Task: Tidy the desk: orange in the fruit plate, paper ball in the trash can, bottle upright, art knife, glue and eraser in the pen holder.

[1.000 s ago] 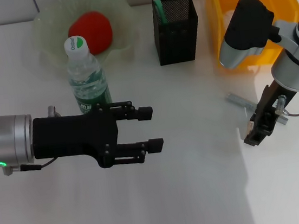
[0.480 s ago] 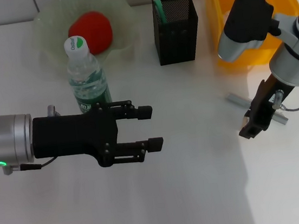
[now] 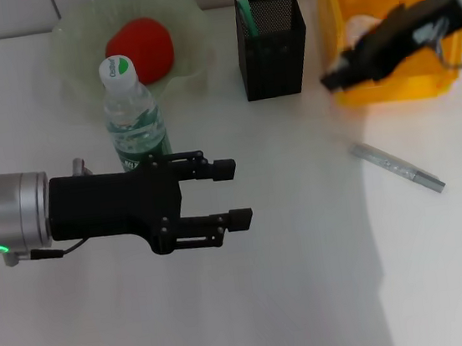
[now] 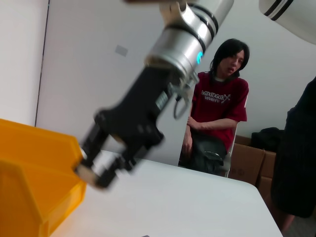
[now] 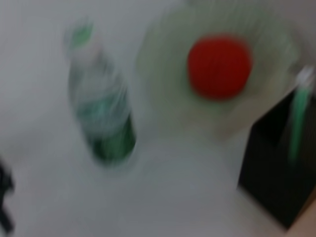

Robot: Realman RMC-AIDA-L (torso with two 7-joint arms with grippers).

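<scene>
Spanning the whole head view, the white worktop [image 3: 297, 300] carries everything; places below are given relative to the black mesh pen holder [image 3: 272, 43].

Yellow plastic bin [image 3: 385, 23]: just beside the pen holder, on the robot's right. A pale crumpled object lies inside it, partly hidden; cannot tell what it is.

Left gripper [image 3: 232, 193], black, on a silver wrist: hovers nearer the robot than the pen holder and to its left, jaws apart, holding nothing.

Right gripper [image 3: 335, 76], [image 4: 94, 173]: over the bin's near-left corner, beside the pen holder. Blurred; in the left wrist view something small and pale sits at its tip, jaws closed around it.

Pale green glass fruit plate [image 3: 80, 40]: left of the pen holder, with a red round fruit [image 3: 140, 49] in it.

Clear plastic bottle with green label [image 3: 134, 117]: upright, near-left of the pen holder.

Grey metal art knife [image 3: 397, 168]: flat on the worktop, near-right of the pen holder.

Green stick [image 3: 243, 9]: stands inside the pen holder.
</scene>
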